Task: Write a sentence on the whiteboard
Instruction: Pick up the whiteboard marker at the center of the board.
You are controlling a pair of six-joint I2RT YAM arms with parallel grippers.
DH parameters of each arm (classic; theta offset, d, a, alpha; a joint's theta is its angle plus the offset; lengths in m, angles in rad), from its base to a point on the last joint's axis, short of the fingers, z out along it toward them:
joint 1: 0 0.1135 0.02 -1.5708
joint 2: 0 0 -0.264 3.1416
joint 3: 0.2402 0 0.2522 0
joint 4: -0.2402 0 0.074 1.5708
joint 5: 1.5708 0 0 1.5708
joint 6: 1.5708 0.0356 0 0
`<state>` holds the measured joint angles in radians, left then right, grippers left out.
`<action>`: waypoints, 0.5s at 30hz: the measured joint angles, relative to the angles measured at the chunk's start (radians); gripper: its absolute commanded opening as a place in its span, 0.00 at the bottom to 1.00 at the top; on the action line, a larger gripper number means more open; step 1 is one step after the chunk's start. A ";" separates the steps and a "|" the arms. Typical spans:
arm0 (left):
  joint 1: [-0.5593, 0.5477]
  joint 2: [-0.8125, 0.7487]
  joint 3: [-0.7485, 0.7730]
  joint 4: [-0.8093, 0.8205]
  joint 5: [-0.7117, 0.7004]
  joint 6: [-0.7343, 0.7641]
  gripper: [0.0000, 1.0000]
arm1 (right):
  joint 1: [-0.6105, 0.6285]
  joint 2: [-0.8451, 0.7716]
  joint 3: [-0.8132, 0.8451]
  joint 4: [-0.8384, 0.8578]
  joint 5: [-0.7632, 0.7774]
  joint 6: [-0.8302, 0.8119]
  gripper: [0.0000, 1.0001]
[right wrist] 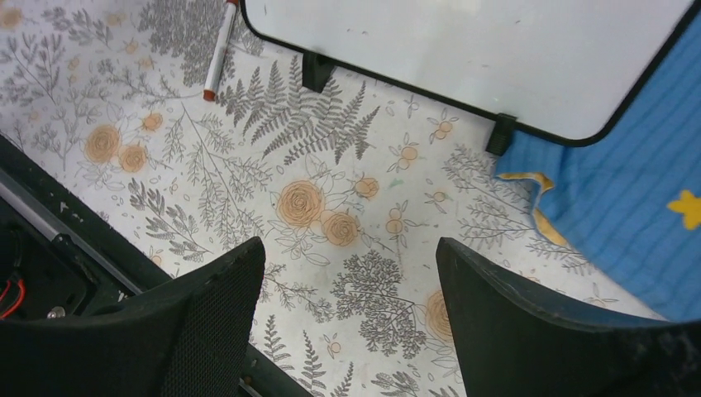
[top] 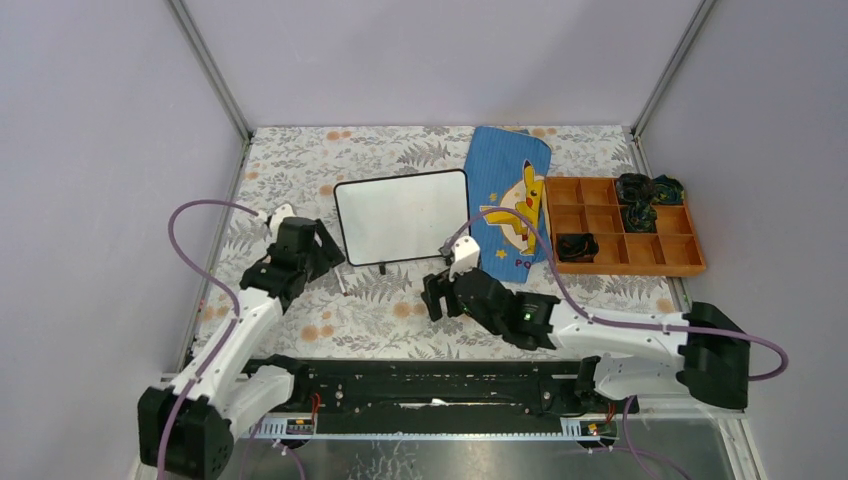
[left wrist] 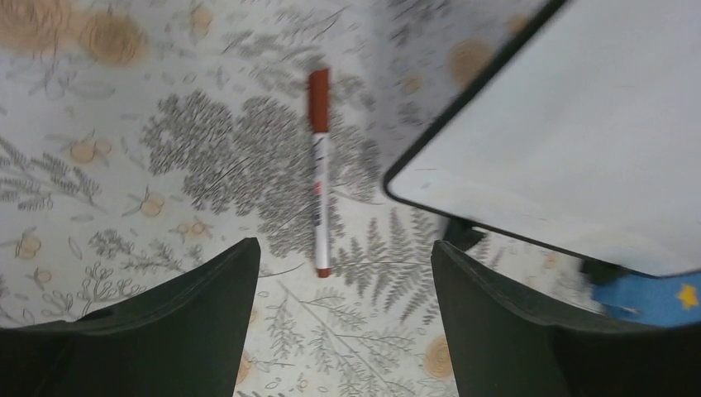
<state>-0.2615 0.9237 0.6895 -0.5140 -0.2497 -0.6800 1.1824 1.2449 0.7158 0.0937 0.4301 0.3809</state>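
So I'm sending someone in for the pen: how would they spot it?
On the floral tablecloth, find the whiteboard in the middle. Just off its near left corner lies the marker: a slim white barrel with a reddish-brown cap, the only pen in view.

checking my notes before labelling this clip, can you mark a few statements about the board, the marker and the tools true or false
1. The whiteboard has no writing on it. True.
2. The left tool grips the marker. False: the marker lies on the table, and the tool is open, holding nothing.
3. The blue pouch lies left of the whiteboard. False: it lies on the whiteboard's right.
4. The right tool is open and empty. True.
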 measured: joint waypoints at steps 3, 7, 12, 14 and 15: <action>0.044 0.077 -0.031 -0.014 0.032 -0.034 0.79 | 0.000 -0.074 -0.032 -0.003 0.025 -0.001 0.82; 0.068 0.192 -0.035 -0.018 0.064 -0.070 0.78 | 0.000 -0.168 -0.073 -0.006 0.053 -0.003 0.82; 0.085 0.336 -0.001 -0.010 0.079 -0.082 0.74 | 0.000 -0.259 -0.120 -0.015 0.080 -0.008 0.82; 0.089 0.397 0.023 0.001 0.079 -0.086 0.73 | 0.000 -0.298 -0.132 -0.029 0.088 -0.016 0.82; 0.089 0.422 0.035 0.006 0.078 -0.087 0.72 | 0.000 -0.313 -0.134 -0.037 0.094 -0.020 0.82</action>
<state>-0.1722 1.3453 0.7242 -0.5076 -0.1715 -0.7673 1.1824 0.9318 0.5823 0.0570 0.5243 0.3611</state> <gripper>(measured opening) 0.740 0.822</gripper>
